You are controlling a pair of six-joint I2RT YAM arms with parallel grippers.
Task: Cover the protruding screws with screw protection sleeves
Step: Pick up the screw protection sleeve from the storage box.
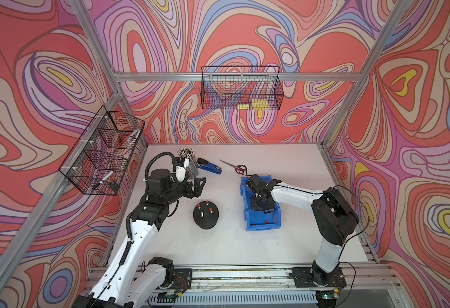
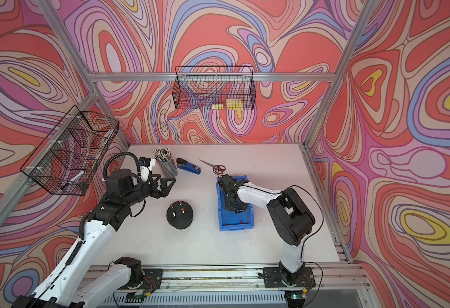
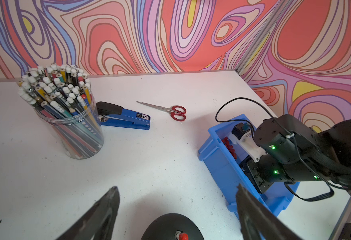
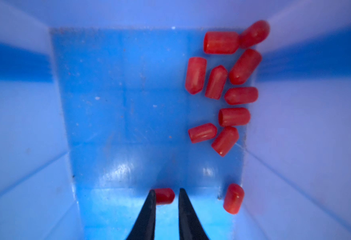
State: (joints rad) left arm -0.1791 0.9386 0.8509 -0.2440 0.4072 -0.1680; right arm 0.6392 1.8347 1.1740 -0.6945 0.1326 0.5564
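On the bench (image 1: 231, 248), a blue bin (image 1: 262, 226) holds loose red screw protection sleeves (image 4: 233, 116)
Inside it the right jaws stand narrowly apart, one sleeve (image 4: 166, 196) between the tips; the left jaws gape wide near the black base (image 1: 206, 222), its protruding screws (image 1: 202, 214) mostly red-capped

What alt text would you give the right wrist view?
The right gripper, jaws slightly apart, reaches into a blue bin, with one red sleeve lying at its tips, apparently not gripped. Ten more sleeves lie loose along one side of the bin floor.
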